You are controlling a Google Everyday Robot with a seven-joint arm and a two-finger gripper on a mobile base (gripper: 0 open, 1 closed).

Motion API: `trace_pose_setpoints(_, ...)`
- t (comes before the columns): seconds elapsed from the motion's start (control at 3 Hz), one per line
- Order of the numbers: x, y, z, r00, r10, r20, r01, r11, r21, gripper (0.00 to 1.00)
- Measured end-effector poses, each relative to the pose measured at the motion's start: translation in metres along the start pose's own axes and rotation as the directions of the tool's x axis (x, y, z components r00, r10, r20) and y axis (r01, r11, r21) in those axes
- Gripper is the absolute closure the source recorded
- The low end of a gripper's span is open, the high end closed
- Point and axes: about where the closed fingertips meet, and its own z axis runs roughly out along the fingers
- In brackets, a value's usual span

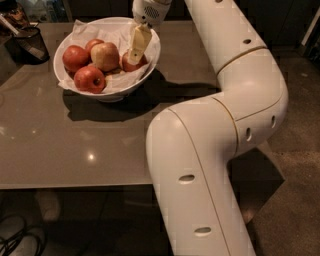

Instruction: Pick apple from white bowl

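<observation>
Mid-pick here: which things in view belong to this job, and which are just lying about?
Job:
medium red-orange apple at the bowl's right side; wide round white paper-lined bowl; end effector, down inside the bowl at that apple.

Lying about:
large yellow-tan apple; deep red front apple; small black mesh cup, far left; grey tabletop.

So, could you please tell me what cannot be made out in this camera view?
1. Apple at the right of the white bowl: partly hidden behind the claw, which reaches down into the bowl; contact between them cannot be judged.
2. Black mesh cup, top left: its contents are cut off by the frame edge.
3. Wrist above the claw: cut off by the top edge.
</observation>
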Motion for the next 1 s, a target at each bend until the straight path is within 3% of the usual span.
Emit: trace_pose_setpoints(1.0, 0.005, 0.002, 0.017, 1.000, 0.013, -0.015, -0.014, 0.9991, -0.040, 0.26)
